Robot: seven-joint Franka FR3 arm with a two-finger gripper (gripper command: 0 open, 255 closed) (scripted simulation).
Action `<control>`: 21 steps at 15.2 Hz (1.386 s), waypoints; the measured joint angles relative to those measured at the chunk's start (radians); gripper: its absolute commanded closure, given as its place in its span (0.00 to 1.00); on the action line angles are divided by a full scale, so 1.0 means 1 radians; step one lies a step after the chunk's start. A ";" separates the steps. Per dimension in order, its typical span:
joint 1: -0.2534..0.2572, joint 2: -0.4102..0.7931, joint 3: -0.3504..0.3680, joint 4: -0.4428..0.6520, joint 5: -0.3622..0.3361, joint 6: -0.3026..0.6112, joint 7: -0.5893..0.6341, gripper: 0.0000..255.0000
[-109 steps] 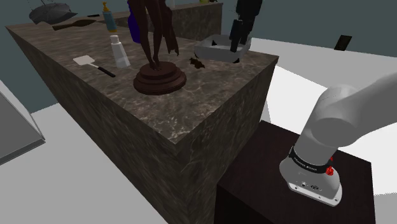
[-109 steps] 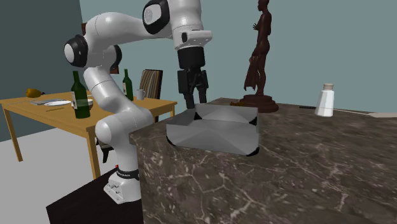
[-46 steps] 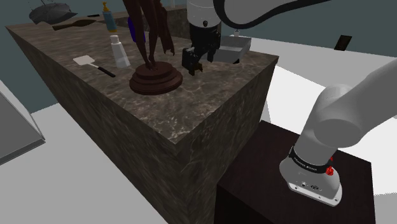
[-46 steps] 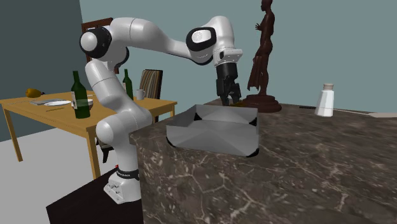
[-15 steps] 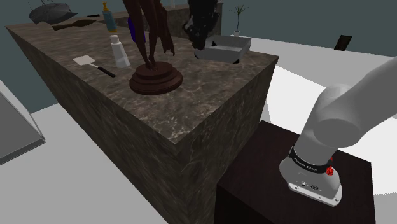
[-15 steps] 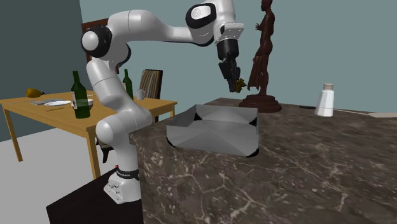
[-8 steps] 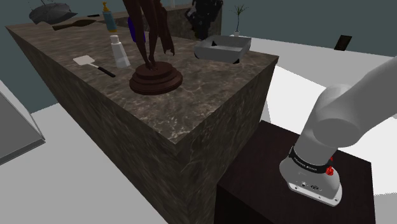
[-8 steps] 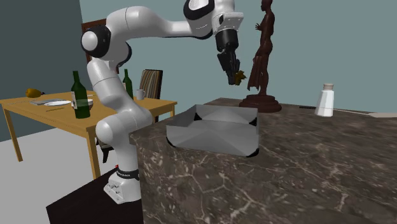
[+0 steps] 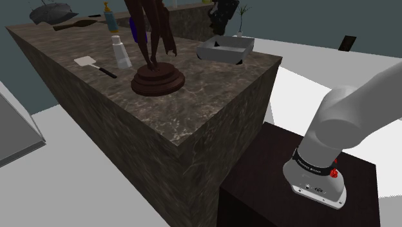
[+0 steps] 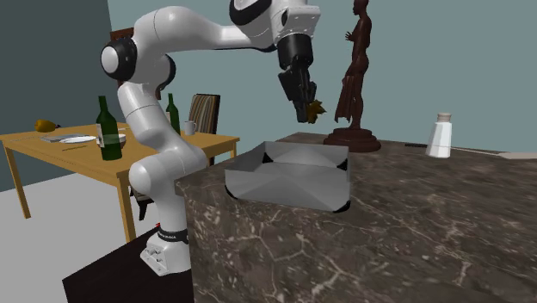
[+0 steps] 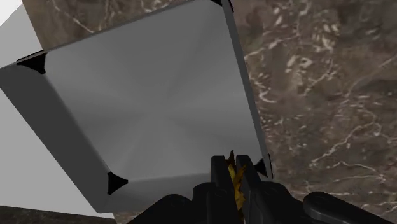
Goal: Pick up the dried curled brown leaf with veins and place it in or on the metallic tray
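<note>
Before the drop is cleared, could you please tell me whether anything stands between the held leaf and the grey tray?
Nothing visible does. The claw holds the brown leaf in the air above the tray, whose inside lies bare; the dark statue stands aside.

Soft, even light falls from above. The tray (image 11: 140, 102) shows a pale sheen on its floor, fading to darker grey at its walls, with black corners. Around the tray the counter (image 9: 212, 84) top is dim and its side darker. Above the tray, the arm (image 10: 185, 30) is bright on top and grey beneath.
</note>
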 measured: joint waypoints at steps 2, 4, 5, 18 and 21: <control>-0.010 -0.010 -0.039 -0.026 -0.010 0.026 -0.041 1.00; -0.021 -0.012 -0.079 -0.035 -0.020 0.043 -0.086 1.00; -0.028 -0.008 -0.101 -0.039 -0.026 0.056 -0.109 1.00; -0.046 -0.023 -0.162 -0.186 -0.051 0.200 -0.147 1.00; -0.046 -0.024 -0.162 -0.191 -0.051 0.204 -0.146 1.00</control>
